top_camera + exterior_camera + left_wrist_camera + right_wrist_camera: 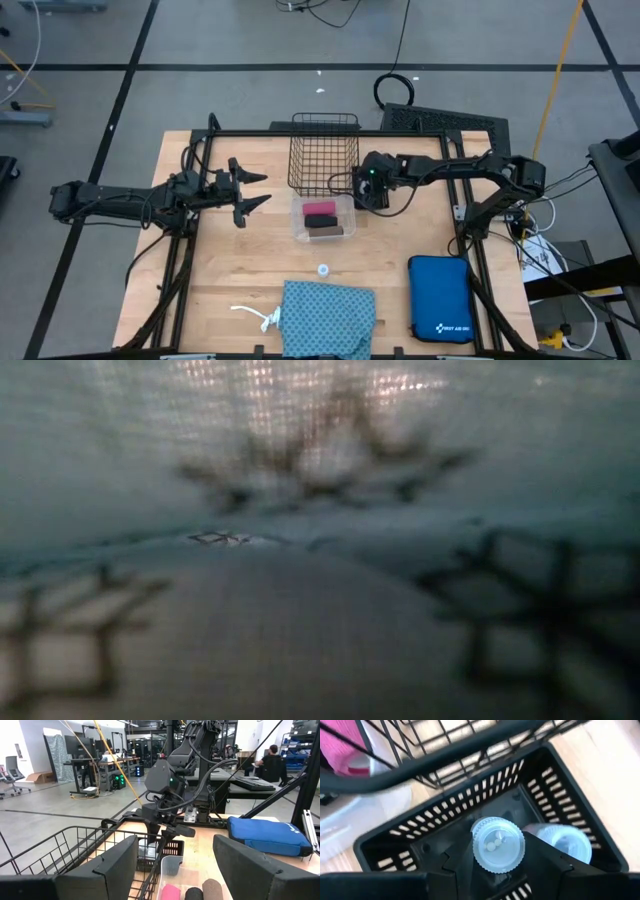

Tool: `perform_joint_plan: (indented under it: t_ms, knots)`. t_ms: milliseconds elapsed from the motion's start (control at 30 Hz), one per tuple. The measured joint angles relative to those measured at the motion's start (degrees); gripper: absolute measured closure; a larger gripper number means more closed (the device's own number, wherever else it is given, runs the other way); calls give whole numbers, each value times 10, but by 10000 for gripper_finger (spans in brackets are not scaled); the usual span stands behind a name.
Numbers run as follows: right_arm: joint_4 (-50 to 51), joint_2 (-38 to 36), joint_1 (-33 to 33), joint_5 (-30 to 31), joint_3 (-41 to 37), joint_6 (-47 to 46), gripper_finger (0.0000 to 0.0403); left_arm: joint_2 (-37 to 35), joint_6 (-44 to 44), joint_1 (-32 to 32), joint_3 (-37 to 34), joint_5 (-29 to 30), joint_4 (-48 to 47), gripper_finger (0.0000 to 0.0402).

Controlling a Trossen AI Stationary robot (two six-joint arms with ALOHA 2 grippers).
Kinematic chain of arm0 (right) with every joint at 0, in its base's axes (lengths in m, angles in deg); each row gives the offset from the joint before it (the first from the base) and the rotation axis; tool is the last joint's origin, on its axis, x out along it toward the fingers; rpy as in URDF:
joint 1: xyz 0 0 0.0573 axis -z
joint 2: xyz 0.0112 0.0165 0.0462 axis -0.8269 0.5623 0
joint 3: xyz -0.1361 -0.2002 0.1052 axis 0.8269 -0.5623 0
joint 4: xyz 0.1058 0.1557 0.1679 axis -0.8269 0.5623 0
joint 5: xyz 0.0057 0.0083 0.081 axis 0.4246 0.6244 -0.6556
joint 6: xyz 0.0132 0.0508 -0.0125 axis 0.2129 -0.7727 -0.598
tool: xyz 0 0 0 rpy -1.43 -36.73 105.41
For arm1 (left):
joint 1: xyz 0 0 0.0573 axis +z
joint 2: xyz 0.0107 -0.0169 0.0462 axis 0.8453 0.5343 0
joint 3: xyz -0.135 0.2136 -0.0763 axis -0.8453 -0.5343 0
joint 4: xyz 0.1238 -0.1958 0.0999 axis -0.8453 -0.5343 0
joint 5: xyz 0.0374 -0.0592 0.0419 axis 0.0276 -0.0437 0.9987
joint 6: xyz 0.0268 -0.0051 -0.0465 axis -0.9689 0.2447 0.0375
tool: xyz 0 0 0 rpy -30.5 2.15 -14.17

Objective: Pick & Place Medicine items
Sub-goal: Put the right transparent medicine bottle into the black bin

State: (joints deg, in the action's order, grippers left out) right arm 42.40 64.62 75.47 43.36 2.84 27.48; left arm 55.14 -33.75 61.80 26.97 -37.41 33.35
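low view: fully blocked by the teal patterned cloth point(320, 610) lying against the lens; only blurred weave and dark pattern show.
second vial: a white-capped vial point(567, 842) lies in the small black slotted basket point(395, 847), partly hidden behind the right finger.
right gripper: the right gripper point(498, 851) is clamped on a white-capped clear vial point(498, 844), cap toward the camera, held directly above the slotted basket. in the high view the right gripper point(367, 188) sits at the right edge of the wire basket point(323, 150).
left gripper: the left gripper point(250, 192) has its fingers spread wide and holds nothing; it hovers over the table point(230, 260) left of the clear tray point(297, 228), well apart from it.
rolls: the pink roll, the black roll and the brown roll point(323, 222) lie side by side in the clear tray.
loose vial: one vial point(323, 269) stands on the table between the tray and the cloth.
cloth: at the table's front edge, white string point(258, 316) trailing to its left.
blue zip case: the blue zip case point(440, 298) lies right of the cloth, near the front right corner.
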Motion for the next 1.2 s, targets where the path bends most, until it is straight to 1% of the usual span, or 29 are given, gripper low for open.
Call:
perform_joint_plan:
  t_ms: [700, 1033, 1200]
  knots:
    - [12, 0, 0, -1, 0, -5, 265, 0, 0, 0, 0, 0, 0, 133]
    - [12, 0, 0, -1, 0, -2, 230, 0, 0, 0, 0, 0, 0, 133]
    - [3, 0, 0, -1, 0, -2, 223, 0, 0, 0, 0, 0, 0, 133]
